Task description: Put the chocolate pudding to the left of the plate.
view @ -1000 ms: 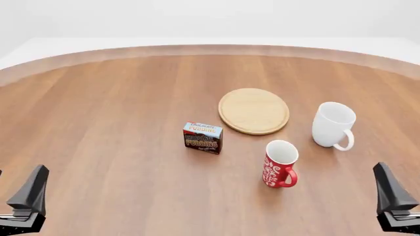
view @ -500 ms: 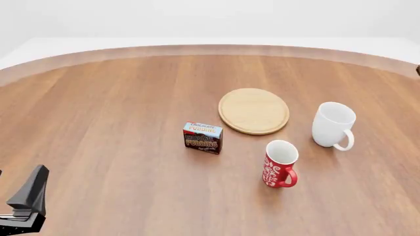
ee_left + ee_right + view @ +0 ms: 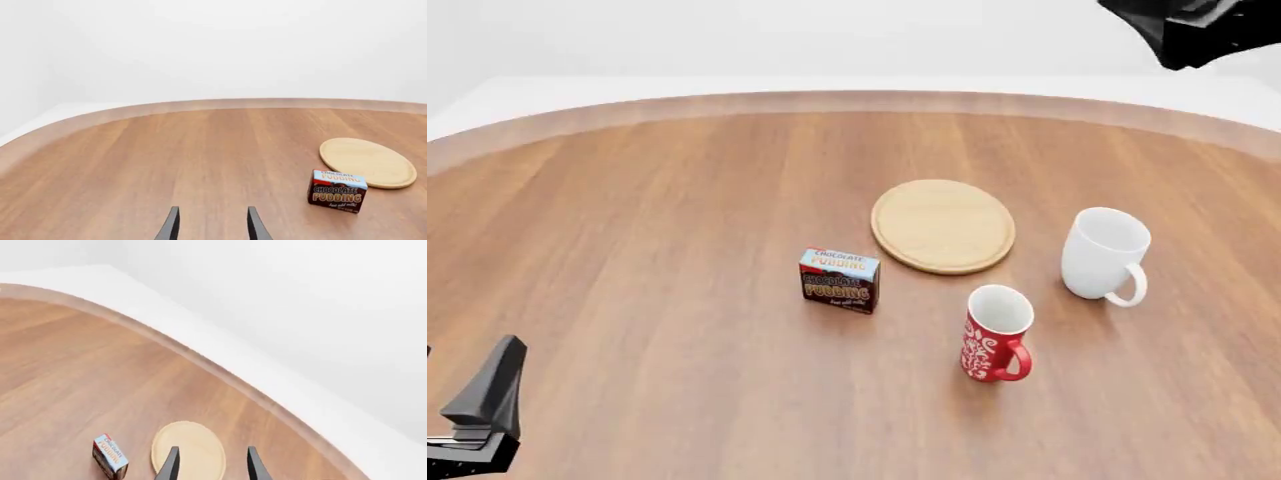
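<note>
The chocolate pudding (image 3: 839, 280), a small brown carton with a light blue top, stands on the table just left of and nearer than the plate (image 3: 942, 226), a round tan wooden disc. My left gripper (image 3: 212, 226) is open and empty, low at the near left corner (image 3: 483, 400), far from the pudding (image 3: 337, 191) and the plate (image 3: 367, 162). My right gripper (image 3: 212, 466) is open and empty, raised high, looking down on the pudding (image 3: 110, 456) and the plate (image 3: 189, 450). Part of the right arm (image 3: 1198, 26) shows at the far right.
A white mug (image 3: 1104, 254) stands right of the plate. A red patterned mug (image 3: 997, 333) stands nearer, right of the pudding, handle toward me. The round wooden table (image 3: 627, 200) has its far edge curving along the back.
The right arm has left the near right corner and risen; it now shows at the upper right of the front view. The left gripper, pudding, plate and mugs have not moved.
</note>
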{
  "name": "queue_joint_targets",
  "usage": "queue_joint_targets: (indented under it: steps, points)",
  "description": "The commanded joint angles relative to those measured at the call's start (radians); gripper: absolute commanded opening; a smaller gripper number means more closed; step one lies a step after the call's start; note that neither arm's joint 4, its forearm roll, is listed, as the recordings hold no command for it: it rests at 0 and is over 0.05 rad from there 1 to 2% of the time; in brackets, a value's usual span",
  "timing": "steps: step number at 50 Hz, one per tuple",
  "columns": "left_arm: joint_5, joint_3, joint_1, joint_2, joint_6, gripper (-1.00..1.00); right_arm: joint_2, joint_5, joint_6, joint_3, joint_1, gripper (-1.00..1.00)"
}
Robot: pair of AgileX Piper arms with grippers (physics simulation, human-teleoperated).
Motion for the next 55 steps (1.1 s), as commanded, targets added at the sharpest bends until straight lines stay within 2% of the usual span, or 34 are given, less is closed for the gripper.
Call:
queue_joint_targets:
  steps: [1, 5, 10, 17, 19, 23, 28, 42, 55]
  points:
    - [0.000, 0.000, 0.000, 0.000, 0.000, 1.00, 0.217, 0.088, -0.064, -0.145, 0.037, 1.00]
    - [0.000, 0.000, 0.000, 0.000, 0.000, 1.00, 0.298, 0.103, -0.054, -0.204, 0.031, 1.00]
    - [0.000, 0.000, 0.000, 0.000, 0.000, 1.00, 0.380, 0.150, -0.055, -0.256, 0.062, 1.00]
    - [0.000, 0.000, 0.000, 0.000, 0.000, 1.00, 0.447, 0.187, -0.040, -0.260, 0.105, 1.00]
    - [0.000, 0.000, 0.000, 0.000, 0.000, 1.00, 0.453, 0.189, -0.062, -0.247, 0.122, 1.00]
    - [0.000, 0.000, 0.000, 0.000, 0.000, 1.00, 0.491, 0.222, -0.052, -0.264, 0.149, 1.00]
    - [0.000, 0.000, 0.000, 0.000, 0.000, 1.00, 0.526, 0.213, -0.070, -0.250, 0.159, 1.00]
    - [0.000, 0.000, 0.000, 0.000, 0.000, 1.00, 0.630, 0.189, -0.074, -0.233, 0.168, 1.00]
    - [0.000, 0.000, 0.000, 0.000, 0.000, 1.00, 0.741, 0.191, -0.097, -0.278, 0.185, 1.00]
